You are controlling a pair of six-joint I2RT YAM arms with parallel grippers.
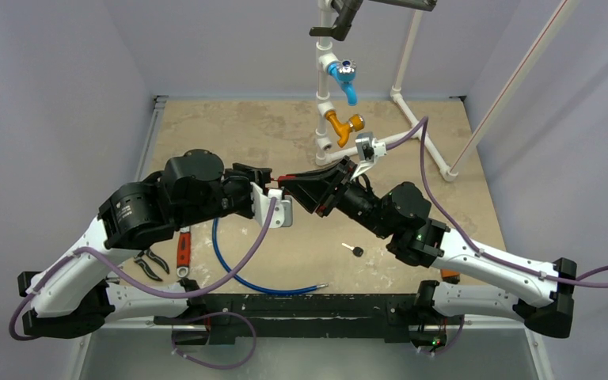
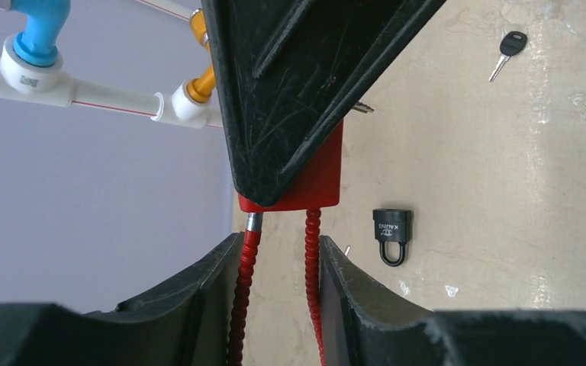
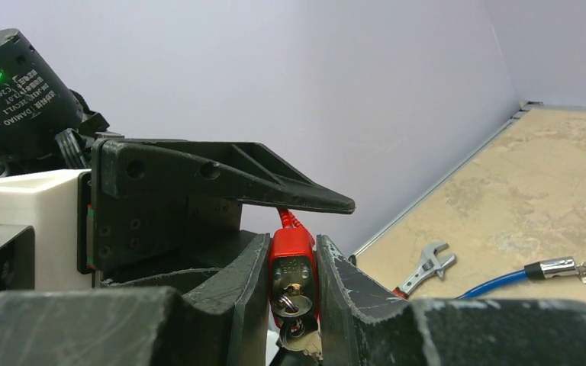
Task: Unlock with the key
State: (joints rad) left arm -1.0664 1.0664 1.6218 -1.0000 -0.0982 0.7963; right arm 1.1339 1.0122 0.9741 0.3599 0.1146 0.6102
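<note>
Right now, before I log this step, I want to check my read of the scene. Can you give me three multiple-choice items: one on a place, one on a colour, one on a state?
1. Where is the small black padlock?
A. In a gripper
B. Lying on the table
C. Hanging on a pipe

2. What colour is the cable padlock between the fingers of the right gripper?
A. Red
B. Blue
C. Yellow

3. What is the state of that cable padlock's keyhole?
A. Empty
B. Taped over
C. It has a key in it

Answers:
1. B, the left wrist view shows it flat on the tabletop, apart from both arms.
2. A, its body shows red in both wrist views.
3. C, the right wrist view shows the key seated in the keyhole.
</note>
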